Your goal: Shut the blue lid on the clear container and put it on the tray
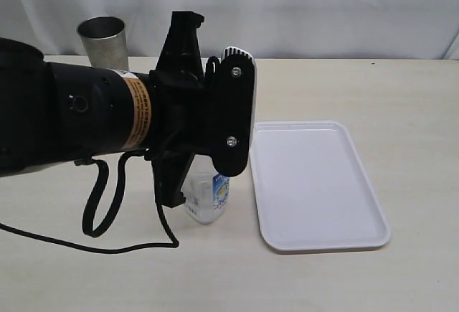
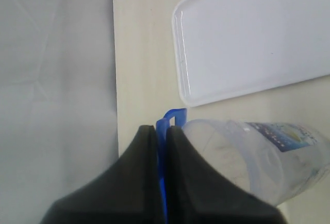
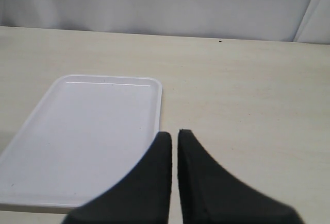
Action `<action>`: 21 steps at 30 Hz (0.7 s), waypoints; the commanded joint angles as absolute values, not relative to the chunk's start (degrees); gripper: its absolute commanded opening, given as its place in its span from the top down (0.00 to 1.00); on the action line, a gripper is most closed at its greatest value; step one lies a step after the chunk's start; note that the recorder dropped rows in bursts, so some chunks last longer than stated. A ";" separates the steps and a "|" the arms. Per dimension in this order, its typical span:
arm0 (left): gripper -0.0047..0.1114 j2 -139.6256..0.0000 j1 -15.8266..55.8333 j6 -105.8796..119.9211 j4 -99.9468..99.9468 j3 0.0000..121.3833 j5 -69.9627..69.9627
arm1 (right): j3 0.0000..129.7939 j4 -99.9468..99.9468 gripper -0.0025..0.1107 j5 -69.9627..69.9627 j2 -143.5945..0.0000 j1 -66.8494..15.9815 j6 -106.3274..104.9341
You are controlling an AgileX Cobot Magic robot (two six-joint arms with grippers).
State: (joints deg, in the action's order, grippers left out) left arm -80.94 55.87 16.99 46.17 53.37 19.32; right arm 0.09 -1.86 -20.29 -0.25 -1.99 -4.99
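Observation:
The clear container (image 1: pixel 208 199) stands upright on the table just left of the tray (image 1: pixel 315 183), its top hidden behind my left arm (image 1: pixel 86 111). In the left wrist view my left gripper (image 2: pixel 160 129) is shut on a flap of the blue lid (image 2: pixel 176 116), right at the mouth of the container (image 2: pixel 258 157). Whether the lid sits fully on the rim I cannot tell. The tray (image 2: pixel 247 38) lies close beside the container. My right gripper (image 3: pixel 174 134) is shut on nothing, held well back from the tray.
A tapered steel cup (image 1: pixel 104 39) stands at the back left of the table. A black cable (image 1: pixel 107 219) from the left arm loops over the table in front. A grey backdrop closes off the far edge.

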 commanded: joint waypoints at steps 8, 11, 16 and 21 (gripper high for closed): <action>0.96 -80.45 56.04 16.30 41.67 53.39 20.79 | 0.00 -2.09 0.94 -19.56 0.00 -2.11 -5.14; 0.96 -80.45 56.04 16.30 39.58 53.39 21.05 | 0.00 -2.09 0.94 -19.56 0.00 -2.11 -5.14; 0.96 -80.45 56.04 16.30 37.60 53.39 21.05 | 0.00 -2.09 0.94 -19.56 0.00 -2.11 -5.14; 0.96 -80.45 56.04 16.30 35.05 53.39 21.97 | 0.00 -2.09 0.94 -19.56 0.00 -2.11 -5.14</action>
